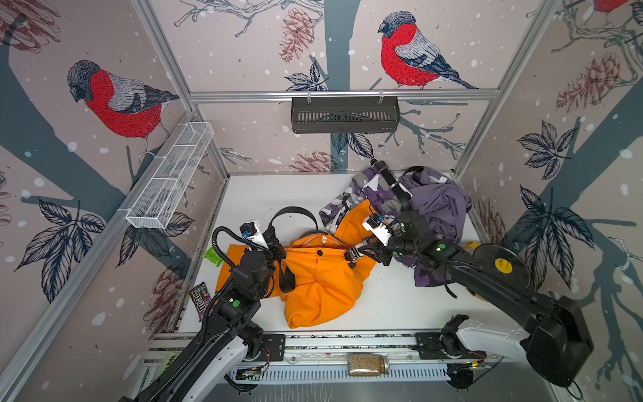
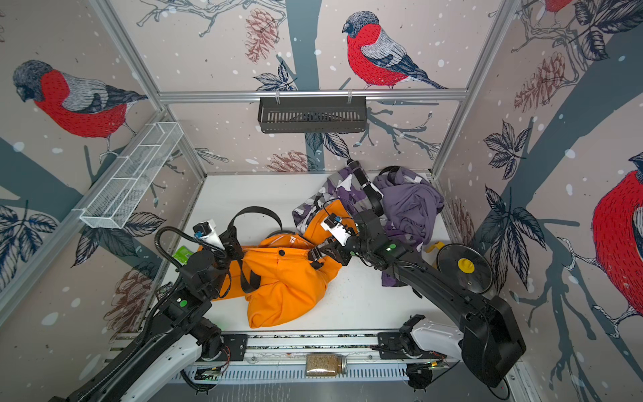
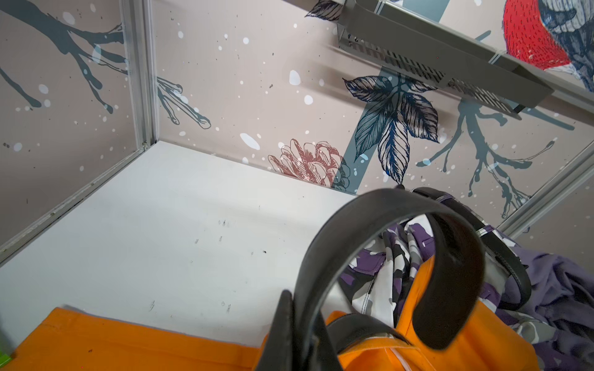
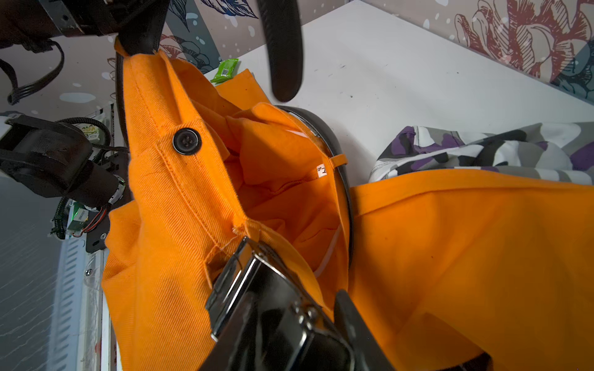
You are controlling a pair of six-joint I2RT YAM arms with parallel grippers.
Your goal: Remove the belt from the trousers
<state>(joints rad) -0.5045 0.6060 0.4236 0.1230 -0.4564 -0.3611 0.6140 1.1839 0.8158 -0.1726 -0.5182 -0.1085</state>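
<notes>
Orange trousers (image 1: 320,282) lie crumpled on the desk (image 1: 382,306). The left end effector (image 1: 277,251) is clamped fully on the belt (image 1: 294,210) at one waistband end, and the strap arches free behind the trousers. The right end effector (image 1: 355,252), part-closed, pinches the buckle (image 4: 244,282) at the other end, probably bracing it so the strap slides out of its loops.

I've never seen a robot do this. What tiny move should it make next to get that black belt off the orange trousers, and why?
Probably the right hand should draw the buckle slightly away from the orange trousers. It grips the buckle, the belt is still threaded through a back loop, and the left hand pinches it at the trousers' opposite end.
</notes>
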